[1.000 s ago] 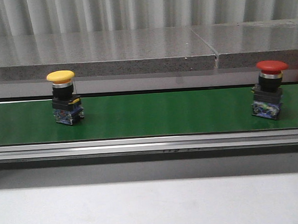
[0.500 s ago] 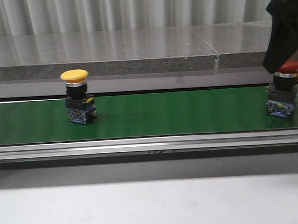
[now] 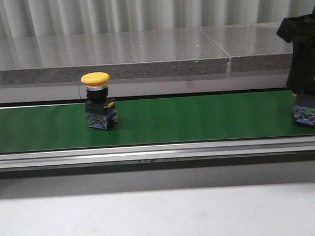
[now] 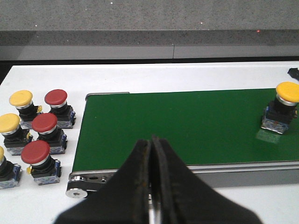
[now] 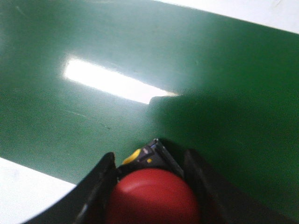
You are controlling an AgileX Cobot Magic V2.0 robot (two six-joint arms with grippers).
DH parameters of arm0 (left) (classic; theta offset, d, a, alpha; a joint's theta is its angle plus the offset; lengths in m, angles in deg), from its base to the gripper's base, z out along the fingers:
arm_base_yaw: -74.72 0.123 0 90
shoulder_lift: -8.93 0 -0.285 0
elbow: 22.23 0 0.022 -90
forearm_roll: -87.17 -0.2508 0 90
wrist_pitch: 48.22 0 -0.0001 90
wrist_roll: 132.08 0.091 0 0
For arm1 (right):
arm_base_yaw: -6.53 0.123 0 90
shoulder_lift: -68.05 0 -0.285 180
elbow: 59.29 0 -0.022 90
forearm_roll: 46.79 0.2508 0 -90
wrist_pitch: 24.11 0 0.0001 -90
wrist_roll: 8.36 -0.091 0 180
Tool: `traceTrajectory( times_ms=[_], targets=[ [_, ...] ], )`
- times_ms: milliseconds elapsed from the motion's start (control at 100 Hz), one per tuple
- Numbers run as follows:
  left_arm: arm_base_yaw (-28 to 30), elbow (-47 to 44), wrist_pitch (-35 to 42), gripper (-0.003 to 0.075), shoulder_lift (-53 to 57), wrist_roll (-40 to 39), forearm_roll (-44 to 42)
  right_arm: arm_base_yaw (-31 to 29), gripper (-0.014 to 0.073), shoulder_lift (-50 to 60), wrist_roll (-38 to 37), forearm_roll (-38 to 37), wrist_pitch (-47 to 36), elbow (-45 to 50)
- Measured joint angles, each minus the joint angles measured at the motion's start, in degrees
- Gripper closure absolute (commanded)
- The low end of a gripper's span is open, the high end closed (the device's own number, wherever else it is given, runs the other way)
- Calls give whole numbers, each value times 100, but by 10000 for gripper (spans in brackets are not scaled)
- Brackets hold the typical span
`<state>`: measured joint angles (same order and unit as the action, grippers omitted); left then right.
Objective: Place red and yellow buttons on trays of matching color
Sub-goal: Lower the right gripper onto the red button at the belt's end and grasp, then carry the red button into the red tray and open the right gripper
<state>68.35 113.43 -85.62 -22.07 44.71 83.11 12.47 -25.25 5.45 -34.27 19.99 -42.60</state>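
a green conveyor belt runs across the front view, with a grey stone ledge behind it and a pale tabletop in front. nothing stands between the two buttons on the belt; the stretch between them is bare green.

on the belt there are two pushbuttons. one yellow button stands upright at about 9 o'clock of the belt's middle, free of any arm. one red button sits at the far 3 o'clock end, its cap hidden in the front view behind the right gripper, only its blue-and-black base showing there.

beside the belt's end, in the left wrist view, a spare cluster stands on the white surface: three red-capped and three yellow-capped buttons, the lowest yellow one cut by the frame edge. no trays show in any view.

the right gripper's black fingers flank the red cap on both sides, close against it; whether they press it i cannot tell. the left gripper hangs above the near edge of the belt with its tips together, holding nothing, well apart from the yellow button at the belt's other end.
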Motion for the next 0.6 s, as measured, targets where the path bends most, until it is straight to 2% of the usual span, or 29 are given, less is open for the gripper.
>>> traceTrajectory(
  times_ms=[140,260,600],
  targets=[
    [0,0,4,741,0,0,0,-117,362,0,0,-51,195,-422],
    [0,0,4,741,0,0,0,-526,362,-3,-45,-63,255,-903],
    [0,0,4,741,0,0,0,-2564,362,-519,-503,-106,-179,-1644]
  ],
)
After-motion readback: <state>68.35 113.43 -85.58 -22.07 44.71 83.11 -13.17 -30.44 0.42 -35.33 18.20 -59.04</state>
